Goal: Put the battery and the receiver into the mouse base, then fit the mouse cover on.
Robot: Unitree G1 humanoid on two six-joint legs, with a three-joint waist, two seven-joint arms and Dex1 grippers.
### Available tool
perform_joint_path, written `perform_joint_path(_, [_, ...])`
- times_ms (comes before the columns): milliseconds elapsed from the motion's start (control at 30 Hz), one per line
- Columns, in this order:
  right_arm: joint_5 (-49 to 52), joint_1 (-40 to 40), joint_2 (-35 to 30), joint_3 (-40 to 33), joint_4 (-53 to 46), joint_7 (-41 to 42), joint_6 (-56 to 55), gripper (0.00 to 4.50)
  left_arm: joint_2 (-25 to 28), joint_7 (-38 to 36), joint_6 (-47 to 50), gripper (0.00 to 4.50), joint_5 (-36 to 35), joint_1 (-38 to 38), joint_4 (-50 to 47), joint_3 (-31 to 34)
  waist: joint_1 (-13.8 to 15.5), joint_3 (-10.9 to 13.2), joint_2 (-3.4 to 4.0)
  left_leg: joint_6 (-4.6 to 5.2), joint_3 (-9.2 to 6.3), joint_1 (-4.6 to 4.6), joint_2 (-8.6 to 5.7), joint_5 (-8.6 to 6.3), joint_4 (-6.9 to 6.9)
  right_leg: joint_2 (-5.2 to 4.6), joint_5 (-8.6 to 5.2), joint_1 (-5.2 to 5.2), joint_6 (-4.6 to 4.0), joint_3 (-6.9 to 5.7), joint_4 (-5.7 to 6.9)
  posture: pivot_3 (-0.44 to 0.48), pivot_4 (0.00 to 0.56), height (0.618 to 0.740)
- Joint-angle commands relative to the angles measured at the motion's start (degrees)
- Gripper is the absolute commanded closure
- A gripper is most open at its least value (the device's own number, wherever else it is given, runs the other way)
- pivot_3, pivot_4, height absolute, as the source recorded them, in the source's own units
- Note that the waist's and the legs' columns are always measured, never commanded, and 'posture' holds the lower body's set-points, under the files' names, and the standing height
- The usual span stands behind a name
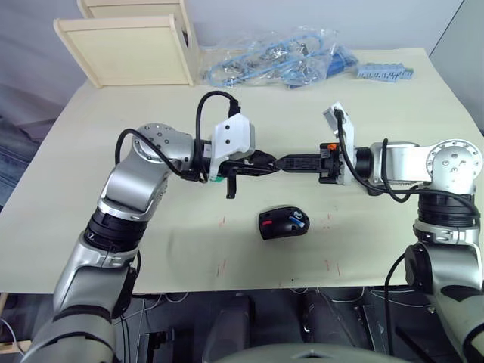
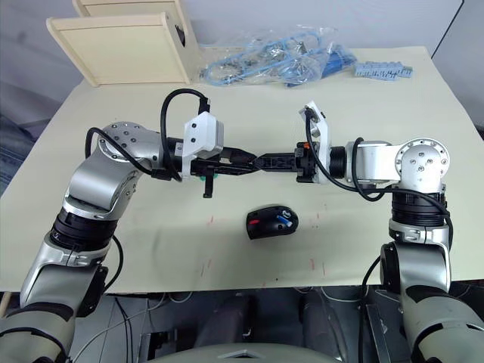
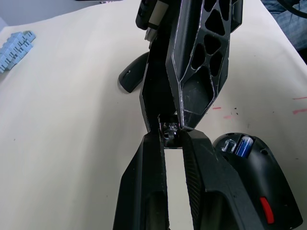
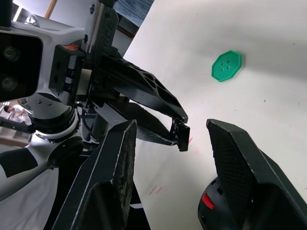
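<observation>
Above the middle of the surface (image 1: 378, 98) the two arms meet tip to tip, both held clear of it. The left gripper (image 1: 271, 164) has its fingers drawn nearly together, and pinched at their tips is a tiny dark-and-metal stub, the receiver (image 3: 169, 130). The right gripper (image 1: 284, 162) faces it from the other side with its fingers partly open. The tips of the left fingers and the receiver lie in the gap between them, and I cannot tell whether the right fingers touch the stub. Just below and a little nearer the front edge, the base (image 1: 283, 223) sits on the surface with its hollow side up. Red parts show inside, and the blue-and-white battery (image 1: 299, 221) is already lying in its slot. In the left wrist view the cover (image 3: 132, 79) rests on the surface beyond the grippers, partly hidden behind the right fingers and apart from the base. A green disc (image 4: 226, 65) lies flat on the surface under the left gripper. A few short red marks are drawn around the base. Along the far edge are clear bags of blue parts (image 1: 272, 64), a blue strip (image 1: 386, 72) and two pale wooden boards (image 1: 128, 49).
</observation>
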Motion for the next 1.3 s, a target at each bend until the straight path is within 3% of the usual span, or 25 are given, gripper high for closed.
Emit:
perform_joint_path(33, [2.34,-1.57,0.01,-1.35,-0.42,-0.56,-0.50,2.04,-0.10,-0.34,-1.02,4.50,-0.30,-1.66,-0.98,0.40,-0.01,0.00,0.00,0.00,0.00,0.00,0.00,0.00,0.00,0.00,0.00,0.00,0.00,0.00,0.00,0.000,0.150,0.740])
perform_joint_path(500, [4.66,-0.48,-0.90,-1.06,-0.71,-2.58,-0.99,2.04,0.10,-0.60,-0.89,4.50,-0.10,-1.54,-1.63,0.61,0.00,0.00,0.00,0.00,0.00,0.00,0.00,0.00,0.00,0.00,0.00,0.00,0.00,0.00,0.01,0.000,0.150,0.740])
perform_joint_path(600, [4.94,-0.45,-0.87,-0.88,-0.57,-2.84,-1.06,2.78,-0.02,-0.47,-0.67,4.50,-0.13,-1.79,-1.74,0.59,0.00,0.00,0.00,0.00,0.00,0.00,0.00,0.00,0.00,0.00,0.00,0.00,0.00,0.01,0.01,0.000,0.150,0.740])
perform_joint_path(667, [4.81,-0.44,-0.96,-0.64,-0.76,-2.77,-1.03,3.61,-0.02,-0.47,-0.67,4.50,-0.11,-1.82,-1.75,0.59,0.01,0.00,0.00,0.00,0.00,0.00,0.00,0.00,0.00,0.00,0.00,0.00,0.00,0.01,0.01,0.000,0.150,0.740])
perform_joint_path(1300, [5.70,-0.39,-2.04,-0.67,-0.42,-2.61,-0.86,3.61,0.62,-0.83,-1.71,4.50,0.62,-1.75,-1.38,0.68,0.01,0.00,0.00,0.01,0.01,0.00,0.00,0.00,0.00,0.01,0.00,-0.01,0.00,0.01,0.01,0.000,0.150,0.740])
